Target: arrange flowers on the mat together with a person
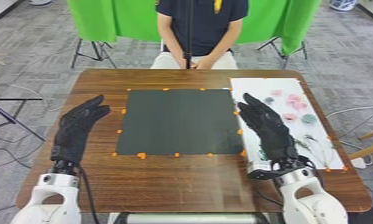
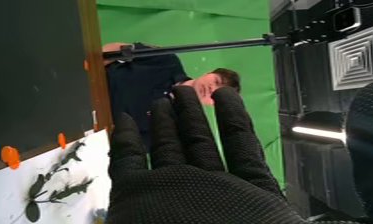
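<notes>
Reaching forward with nothing in its hold, the robot's right hand (image 1: pixel 269 131) is open, its fingers straight and slightly parted. In the head view it is above the inner part of a white sheet (image 1: pixel 258 86), just beside the right edge of a dark mat (image 1: pixel 178 121) on a brown wooden table (image 1: pixel 182 187). It does not touch the sheet.

Just right of this hand lie the pink flowers (image 1: pixel 295 102), loosely grouped on the sheet, with a grey-green bloom (image 1: pixel 309 118) close by. Nearer the robot, green leafy stems (image 2: pixel 75 190) lie flat, their long axes running roughly away from the robot at a slant. So the hand is between the mat on its left and most of the flowers on its right. To pick one up, it probably needs to shift outward, away from the mat, then lower and close across a stem rather than along it. The thin stems look likely to slip or bend under a heavy grip.

Farther out, small orange markers (image 1: pixel 142 155) dot the mat's border. Beyond the mat's left side is the left hand (image 1: pixel 73 131), open and holding nothing; the right arm is clearly nearer the flowers. The arranging looks to be at its very start.
</notes>
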Robot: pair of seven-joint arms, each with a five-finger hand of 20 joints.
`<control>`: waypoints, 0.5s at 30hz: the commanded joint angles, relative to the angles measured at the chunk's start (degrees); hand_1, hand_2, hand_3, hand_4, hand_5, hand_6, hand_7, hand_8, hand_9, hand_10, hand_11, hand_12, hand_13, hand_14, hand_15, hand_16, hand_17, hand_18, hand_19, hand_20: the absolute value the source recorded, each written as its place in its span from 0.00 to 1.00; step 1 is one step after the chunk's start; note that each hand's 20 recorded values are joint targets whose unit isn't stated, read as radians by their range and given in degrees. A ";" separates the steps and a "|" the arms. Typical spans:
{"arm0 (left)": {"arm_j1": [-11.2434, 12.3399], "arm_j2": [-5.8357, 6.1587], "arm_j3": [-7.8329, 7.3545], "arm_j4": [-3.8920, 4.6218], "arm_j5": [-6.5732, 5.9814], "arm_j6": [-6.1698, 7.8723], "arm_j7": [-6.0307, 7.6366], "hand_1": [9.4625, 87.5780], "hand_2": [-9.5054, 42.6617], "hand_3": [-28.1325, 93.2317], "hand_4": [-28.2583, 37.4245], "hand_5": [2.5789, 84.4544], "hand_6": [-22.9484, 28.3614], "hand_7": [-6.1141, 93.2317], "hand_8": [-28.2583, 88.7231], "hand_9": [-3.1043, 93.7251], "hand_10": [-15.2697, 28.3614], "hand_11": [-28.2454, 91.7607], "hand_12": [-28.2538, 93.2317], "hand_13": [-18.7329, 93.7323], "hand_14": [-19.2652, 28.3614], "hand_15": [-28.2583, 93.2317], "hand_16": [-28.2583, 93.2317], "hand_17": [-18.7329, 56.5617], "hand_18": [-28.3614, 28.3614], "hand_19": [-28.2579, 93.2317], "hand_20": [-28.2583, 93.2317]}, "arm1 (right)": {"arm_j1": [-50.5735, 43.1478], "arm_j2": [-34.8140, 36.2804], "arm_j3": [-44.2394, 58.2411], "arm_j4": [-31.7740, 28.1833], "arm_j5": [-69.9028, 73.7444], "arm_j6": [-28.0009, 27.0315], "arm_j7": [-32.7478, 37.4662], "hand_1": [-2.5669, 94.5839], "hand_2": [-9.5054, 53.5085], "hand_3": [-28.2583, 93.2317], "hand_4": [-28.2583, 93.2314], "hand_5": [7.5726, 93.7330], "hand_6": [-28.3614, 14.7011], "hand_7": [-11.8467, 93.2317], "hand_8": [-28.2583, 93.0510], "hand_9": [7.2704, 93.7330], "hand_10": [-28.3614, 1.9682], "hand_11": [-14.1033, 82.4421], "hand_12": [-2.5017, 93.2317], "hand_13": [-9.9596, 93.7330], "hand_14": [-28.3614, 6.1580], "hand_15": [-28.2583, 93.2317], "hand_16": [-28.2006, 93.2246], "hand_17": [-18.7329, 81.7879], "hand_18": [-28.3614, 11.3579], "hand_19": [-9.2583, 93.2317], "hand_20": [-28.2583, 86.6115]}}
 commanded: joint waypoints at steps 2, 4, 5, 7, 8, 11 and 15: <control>0.98 0.11 -0.50 -0.40 -0.69 0.11 -0.54 0.25 0.08 0.74 0.13 0.54 0.54 0.18 0.19 0.50 0.65 0.41 0.36 0.46 0.75 0.37 0.27 0.28 0.76 0.32 0.39 | -0.44 -0.11 -0.01 -0.37 -0.43 -0.72 -0.49 0.14 0.09 0.85 0.08 0.30 0.57 0.21 0.16 0.34 0.46 0.18 0.14 0.32 0.59 0.27 0.31 0.30 0.48 0.10 0.42; 0.96 -0.02 -0.42 -0.32 -0.80 0.14 -0.61 0.25 0.08 0.74 0.13 0.54 0.54 0.18 0.19 0.51 0.65 0.41 0.36 0.46 0.75 0.37 0.27 0.27 0.76 0.32 0.39 | -0.53 -0.22 0.05 -0.41 -0.23 -0.25 -0.47 0.14 0.09 0.85 0.08 0.30 0.57 0.21 0.16 0.34 0.46 0.18 0.14 0.32 0.59 0.27 0.30 0.30 0.48 0.10 0.42; 0.78 -0.07 -0.35 -0.21 -0.80 0.03 -0.66 0.25 0.08 0.74 0.13 0.54 0.54 0.18 0.19 0.50 0.65 0.41 0.36 0.46 0.75 0.37 0.27 0.27 0.76 0.32 0.39 | -0.56 -0.29 0.12 -0.44 -0.18 -0.08 -0.45 0.14 0.09 0.85 0.08 0.30 0.57 0.21 0.16 0.34 0.46 0.18 0.14 0.32 0.59 0.27 0.30 0.30 0.47 0.10 0.42; 0.34 0.01 -0.31 -0.09 -0.65 -0.23 -0.62 0.25 0.08 0.74 0.13 0.54 0.54 0.18 0.19 0.51 0.64 0.41 0.36 0.46 0.75 0.37 0.27 0.27 0.76 0.32 0.39 | -0.35 -0.32 0.12 -0.38 -0.24 0.10 -0.58 0.14 0.09 0.85 0.08 0.30 0.57 0.21 0.16 0.34 0.46 0.18 0.14 0.32 0.59 0.28 0.30 0.30 0.47 0.10 0.42; 0.31 0.10 -0.37 -0.12 -0.58 -0.29 -0.55 0.25 0.08 0.74 0.13 0.54 0.54 0.18 0.19 0.51 0.64 0.41 0.36 0.46 0.75 0.37 0.27 0.27 0.76 0.32 0.39 | -0.21 -0.29 0.11 -0.35 -0.29 -0.13 -0.61 0.14 0.09 0.85 0.08 0.30 0.57 0.21 0.16 0.34 0.46 0.18 0.14 0.32 0.59 0.28 0.30 0.30 0.47 0.10 0.42; 0.50 0.14 -0.63 -0.19 -0.74 0.02 -0.71 0.25 0.08 0.74 0.13 0.54 0.54 0.18 0.19 0.50 0.65 0.41 0.36 0.46 0.75 0.37 0.27 0.27 0.76 0.32 0.39 | -0.05 -0.13 -0.07 -0.19 -0.40 -0.58 -0.45 0.14 0.09 0.85 0.08 0.30 0.57 0.21 0.16 0.34 0.46 0.18 0.14 0.32 0.58 0.28 0.29 0.30 0.47 0.11 0.42; 0.53 0.07 -0.63 -0.13 -1.18 0.25 -0.71 0.25 0.08 0.74 0.13 0.54 0.54 0.18 0.19 0.50 0.65 0.41 0.36 0.46 0.75 0.37 0.28 0.27 0.76 0.32 0.39 | -0.06 -0.40 -0.05 -0.19 -0.33 -0.27 -0.54 0.14 0.09 0.85 0.08 0.30 0.57 0.21 0.16 0.34 0.45 0.18 0.14 0.32 0.58 0.28 0.29 0.30 0.46 0.11 0.42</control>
